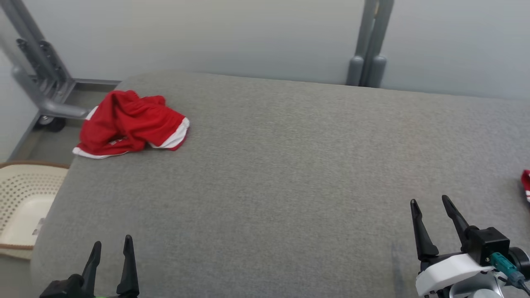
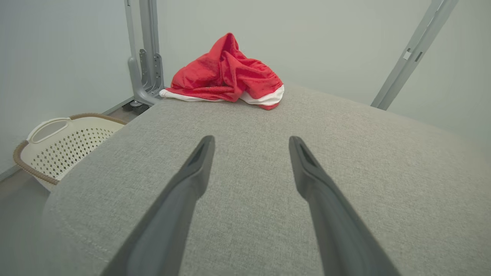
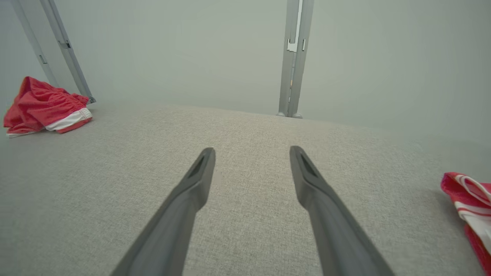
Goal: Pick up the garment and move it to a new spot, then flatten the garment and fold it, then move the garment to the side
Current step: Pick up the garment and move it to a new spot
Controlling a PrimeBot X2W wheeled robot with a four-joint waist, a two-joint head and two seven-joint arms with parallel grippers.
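We saw our left tool (image 1: pixel 112 241) and right tool (image 1: pixel 430 200) both spread wide and empty over the grey fabric worktop (image 1: pixel 290 165), well apart from the crumpled red-and-white garment (image 1: pixel 130 124).

Left gripper (image 1: pixel 112 241) sitting low at lower left, jaws standing wide apart, gripping nothing, dark fingers (image 2: pixel 191 180) pointing forward. Right gripper (image 1: pixel 429 200) sitting at lower right, jaws likewise spreading wide, empty, white wrist housing (image 1: pixel 449 271) showing behind.

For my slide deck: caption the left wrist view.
Open left gripper hovers over the grey fabric table, pointing at crumpled red-and-white shorts near its far edge.
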